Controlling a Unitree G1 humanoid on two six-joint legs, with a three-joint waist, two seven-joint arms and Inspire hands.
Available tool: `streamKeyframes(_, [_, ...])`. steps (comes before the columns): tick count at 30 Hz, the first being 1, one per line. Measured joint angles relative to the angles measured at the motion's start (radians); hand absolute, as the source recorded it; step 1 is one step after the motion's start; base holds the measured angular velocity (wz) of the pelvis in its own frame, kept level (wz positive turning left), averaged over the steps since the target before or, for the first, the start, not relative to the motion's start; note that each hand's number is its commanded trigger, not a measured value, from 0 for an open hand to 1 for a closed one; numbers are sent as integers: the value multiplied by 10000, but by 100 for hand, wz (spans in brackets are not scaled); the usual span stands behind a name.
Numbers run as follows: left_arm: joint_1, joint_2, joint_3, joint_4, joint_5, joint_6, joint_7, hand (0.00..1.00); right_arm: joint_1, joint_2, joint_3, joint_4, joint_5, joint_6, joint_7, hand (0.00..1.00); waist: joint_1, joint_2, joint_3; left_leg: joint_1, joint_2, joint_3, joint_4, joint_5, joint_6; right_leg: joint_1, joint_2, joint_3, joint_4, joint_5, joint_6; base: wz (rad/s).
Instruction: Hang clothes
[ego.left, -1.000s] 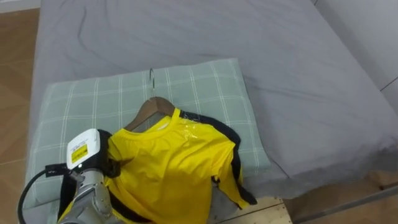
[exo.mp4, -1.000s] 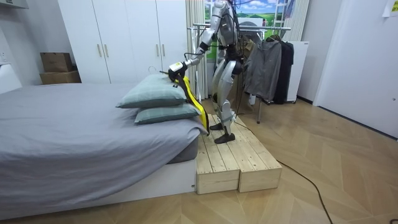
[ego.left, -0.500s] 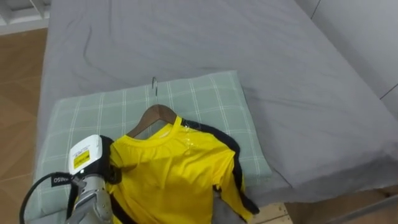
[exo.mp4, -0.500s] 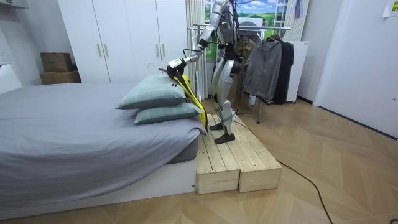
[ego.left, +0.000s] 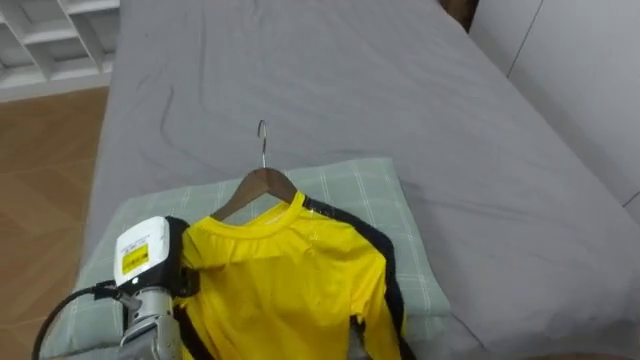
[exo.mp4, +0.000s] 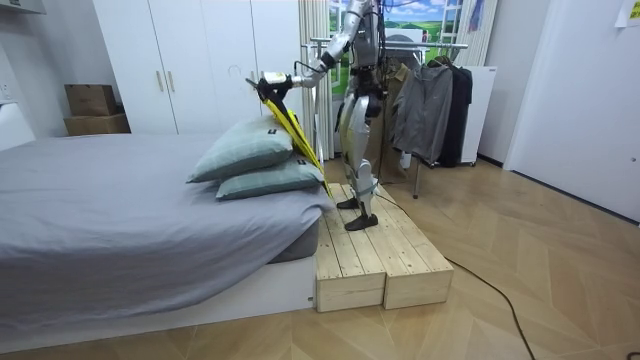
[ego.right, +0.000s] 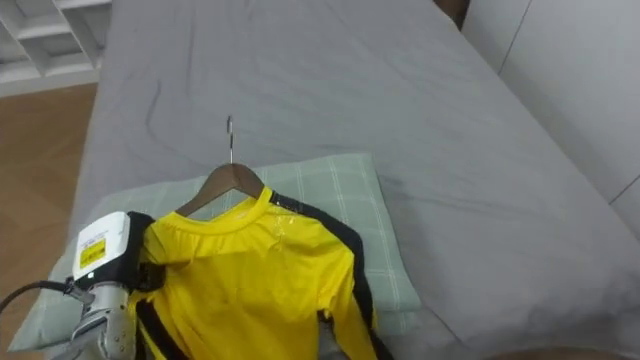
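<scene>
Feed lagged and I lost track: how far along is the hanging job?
Done: the yellow shirt is on the wooden hanger. In hand: the left hand carries it above the pillows. Left: turning to the clothes rack by the robot and hooking the hanger on its rail.

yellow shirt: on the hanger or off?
On. The yellow shirt has its collar over the wooden hanger, whose hook sticks out above.

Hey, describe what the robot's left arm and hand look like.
The left hand is dark, with a white block bearing a yellow label on its back. Its forearm is silver-grey metal, and a black cable loops out beside the wrist.
</scene>
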Motion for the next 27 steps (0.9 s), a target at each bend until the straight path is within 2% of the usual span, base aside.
streamKeyframes(2, [211,4,45,-858,24,1,247,100,209,-2,-119,-11,-26,32,-51,0,137,87,-81,314,-48,-32,-206,32,-16,346,13,9,-294,83,39,0])
streamKeyframes(5, [757,4,107,-1962,23,-45,542,100,396,1,-227,26,-71,128,-58,0,197,142,-122,915,-130,-10,-566,79,-24,885,42,16,-645,123,74,-1])
streamKeyframes(8, [1300,10,267,-2600,16,-8,629,100,464,2,-521,11,-60,234,-52,0,221,147,-173,1383,-188,-7,-856,89,-40,1311,46,45,-857,118,92,0])
streamKeyframes(12, [1983,41,325,-3570,20,89,638,100,485,-95,-546,-1,-38,417,17,0,256,127,-181,1587,-241,-117,-972,89,-41,1529,51,15,-882,103,114,1])
streamKeyframes(14, [2381,54,326,-4292,23,205,638,100,516,-135,-847,-8,-9,558,58,0,244,117,-178,1728,-269,-140,-1010,86,-42,1728,41,24,-1031,100,136,6])
streamKeyframes(19, [2489,94,329,-5241,17,195,808,100,540,-141,-1182,-29,-6,589,58,0,346,122,-176,1932,-305,-297,-1088,84,-42,1990,37,-13,-1198,97,164,5])
streamKeyframes(27, [2493,97,430,-5474,8,190,952,100,589,-194,-1581,-7,-34,681,26,0,476,209,-141,2373,-326,-305,-1308,86,-45,2424,52,-48,-1360,92,177,1])
